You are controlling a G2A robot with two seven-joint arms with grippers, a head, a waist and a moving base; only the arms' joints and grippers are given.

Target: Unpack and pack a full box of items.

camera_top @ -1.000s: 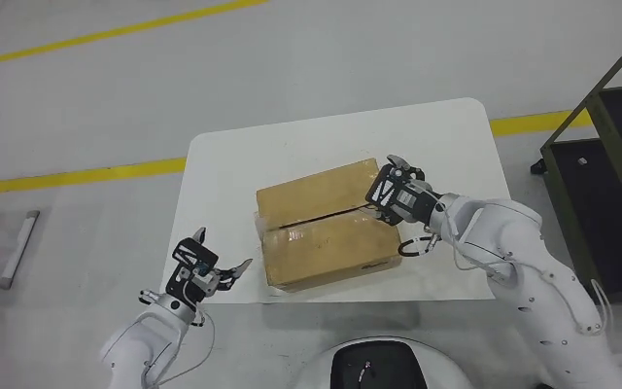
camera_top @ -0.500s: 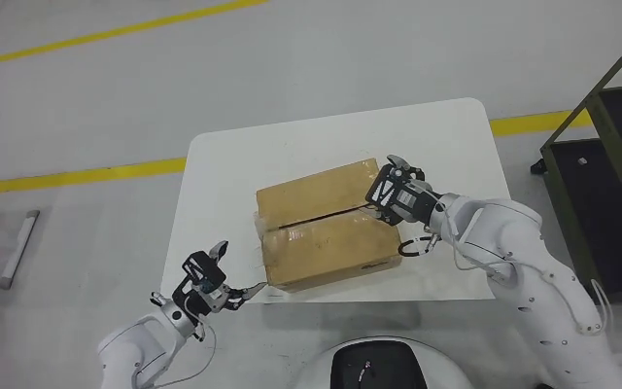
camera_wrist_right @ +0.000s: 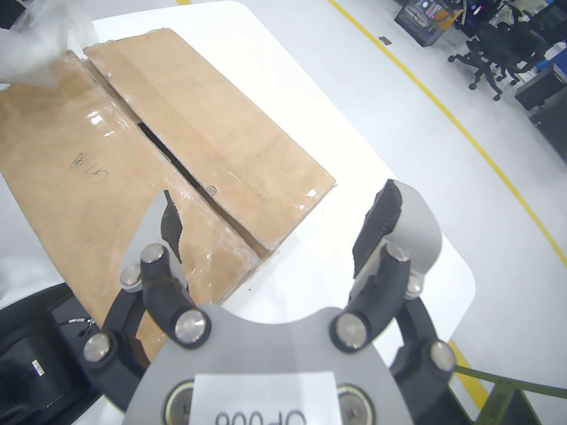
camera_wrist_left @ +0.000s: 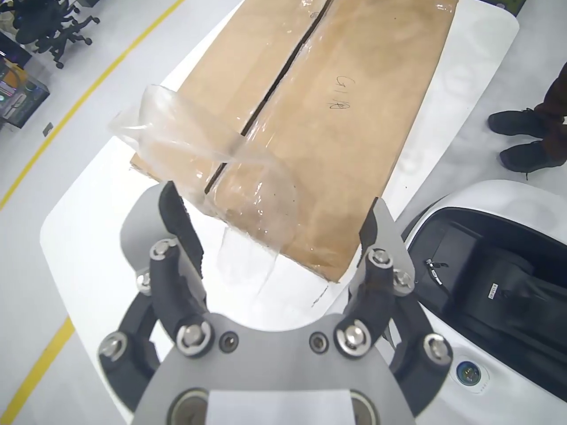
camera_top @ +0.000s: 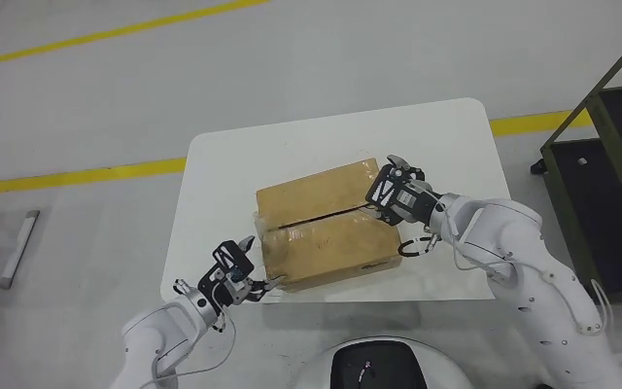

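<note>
Top view: rectangular brown cardboard box point(camera_top: 326, 226) sat at the centre of the smooth white, round-cornered table point(camera_top: 437, 136). Both flat top flaps lay shut, with a narrow dark gap along the seam; contents were hidden. Glossy clear tape point(camera_wrist_left: 177, 134) covered the seam, and at the box's 9 o'clock end it was peeled up and crumpled. Left hand point(camera_top: 260, 265) hung at the box's 7 o'clock corner, jaws wide, holding nothing. Right hand point(camera_top: 382, 182) was at the 3 o'clock end, jaws wide and empty, over the flap edge.
</note>
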